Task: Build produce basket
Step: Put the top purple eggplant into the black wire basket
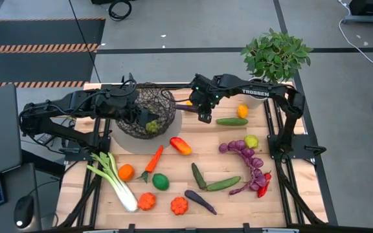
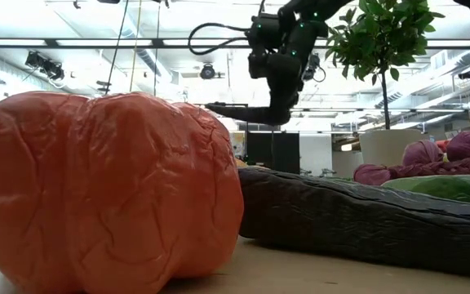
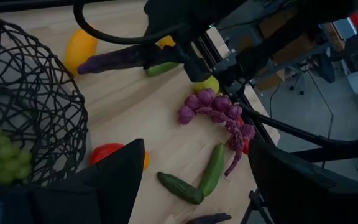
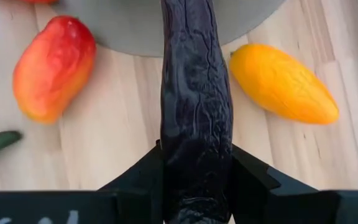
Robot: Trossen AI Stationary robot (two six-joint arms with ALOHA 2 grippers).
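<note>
The dark wire basket sits tilted on a grey disc at the far left, with green grapes inside it. My left gripper stands open at the basket; table and cucumbers show between its fingers. I cannot tell whether a finger touches the mesh. My right gripper hangs raised just right of the basket, shut on a long dark purple aubergine. The rest of the produce lies spread over the table. My right gripper pinches the aubergine between its two fingers near one end. The fingers come steeply from above and lie across it. The aubergine is lifted clear and juts out about level, its free end toward the basket.
Under the lifted aubergine lie a red-orange fruit and a yellow-orange one. Leek, carrot, lime, cucumbers, a braid of purple onions, chilli and a second aubergine fill the near half. A potted plant stands far right.
</note>
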